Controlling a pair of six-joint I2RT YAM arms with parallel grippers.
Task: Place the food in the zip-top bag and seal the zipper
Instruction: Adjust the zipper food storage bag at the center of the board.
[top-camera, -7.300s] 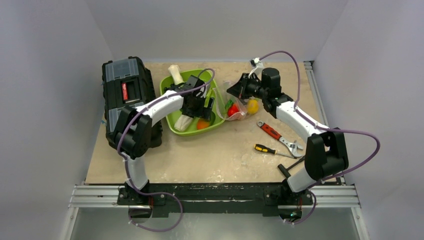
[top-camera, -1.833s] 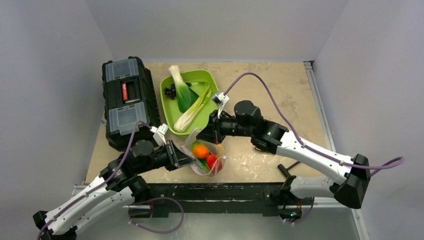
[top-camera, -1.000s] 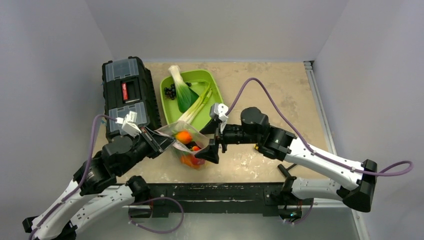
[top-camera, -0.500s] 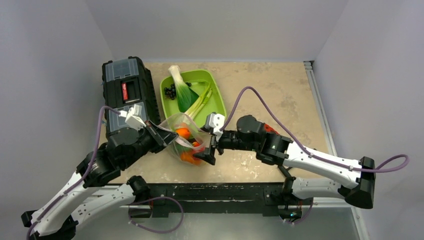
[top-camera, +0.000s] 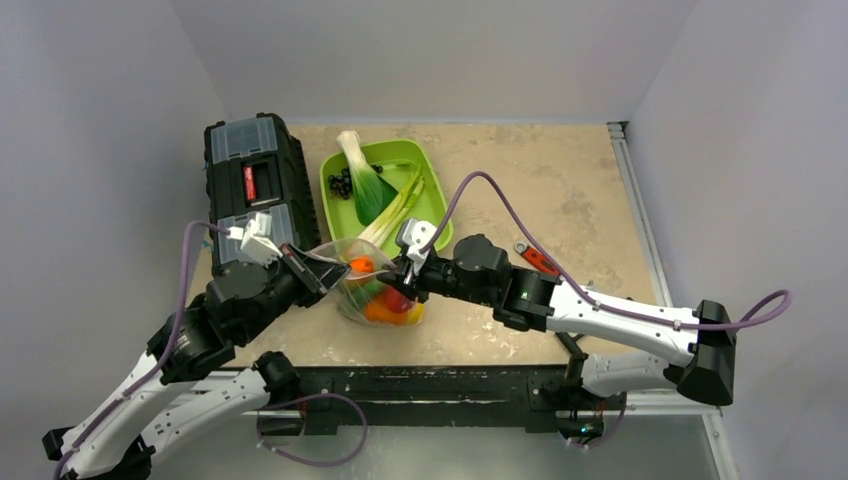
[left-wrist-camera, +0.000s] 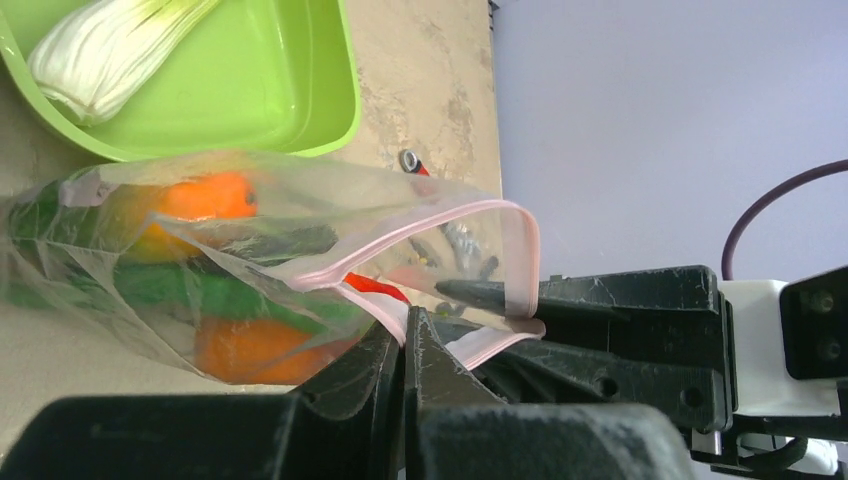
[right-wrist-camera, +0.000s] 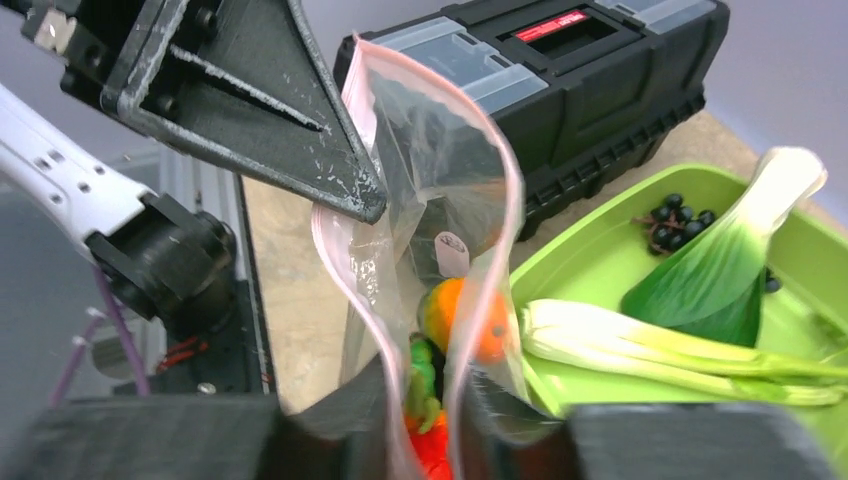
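Right gripper (top-camera: 399, 272) closer, zip-top bag (top-camera: 372, 292) touching it (unsealed)

Beige mottled surface (top-camera: 560, 180): black toolbox (top-camera: 255, 190) far left, green tray (top-camera: 405, 158) beside it, red-handled tool (top-camera: 537, 260) right, partly hidden.

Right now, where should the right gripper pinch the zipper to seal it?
Likely pinch the zipper at the end away from the left gripper, coming from the mouth side, jaws across both strips: they meet there and gape farther along.
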